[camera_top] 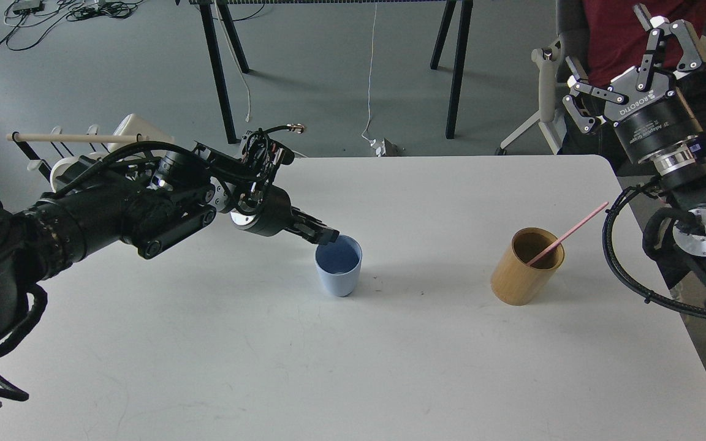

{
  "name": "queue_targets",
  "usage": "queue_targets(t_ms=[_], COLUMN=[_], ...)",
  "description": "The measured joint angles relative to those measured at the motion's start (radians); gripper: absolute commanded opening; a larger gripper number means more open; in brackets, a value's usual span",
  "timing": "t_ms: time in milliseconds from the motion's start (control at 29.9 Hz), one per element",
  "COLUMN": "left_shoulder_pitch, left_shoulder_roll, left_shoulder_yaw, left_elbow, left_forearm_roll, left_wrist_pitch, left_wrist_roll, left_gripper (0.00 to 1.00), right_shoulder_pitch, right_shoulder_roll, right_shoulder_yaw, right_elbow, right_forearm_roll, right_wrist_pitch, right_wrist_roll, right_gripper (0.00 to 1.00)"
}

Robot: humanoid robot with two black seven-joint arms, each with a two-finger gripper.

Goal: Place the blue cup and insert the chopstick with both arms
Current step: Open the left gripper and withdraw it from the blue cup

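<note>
The blue cup (339,269) stands upright on the white table (353,367), left of centre. My left gripper (326,236) reaches in from the left, and its dark fingertips sit at the cup's upper left rim. I cannot tell whether they still pinch the rim. The pink chopstick (567,234) leans in a tan bamboo cylinder (526,275) at the right, its upper end pointing up and right. My right gripper (608,41) is open and empty. It is raised high above the table's far right corner, well apart from the chopstick.
A rack with a pale wooden rod (71,138) and white mugs (74,168) stands off the table's left rear, behind my left arm. A person in a red shirt (610,30) and a chair (546,98) are behind my right gripper. Black table legs (218,73) stand on the floor beyond.
</note>
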Motion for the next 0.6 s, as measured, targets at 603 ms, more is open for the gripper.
queue_targets(t_ms=[603], left_shoulder_pitch=[0.057], left_shoulder_roll=[0.166], left_shoulder_yaw=[-0.366], left_elbow=[-0.067], left_forearm_roll=[-0.706], left_wrist_pitch=[0.000], left_wrist_roll=[0.000], left_gripper=[0.92], right_shoulder_pitch=[0.063], right_shoulder_roll=[-0.321], right_shoulder_yaw=[-0.020], right_elbow=[0.194], right_forearm_roll=[-0.835], right_wrist_pitch=[-0.545], right_wrist_roll=[0.000], right_gripper=[0.95])
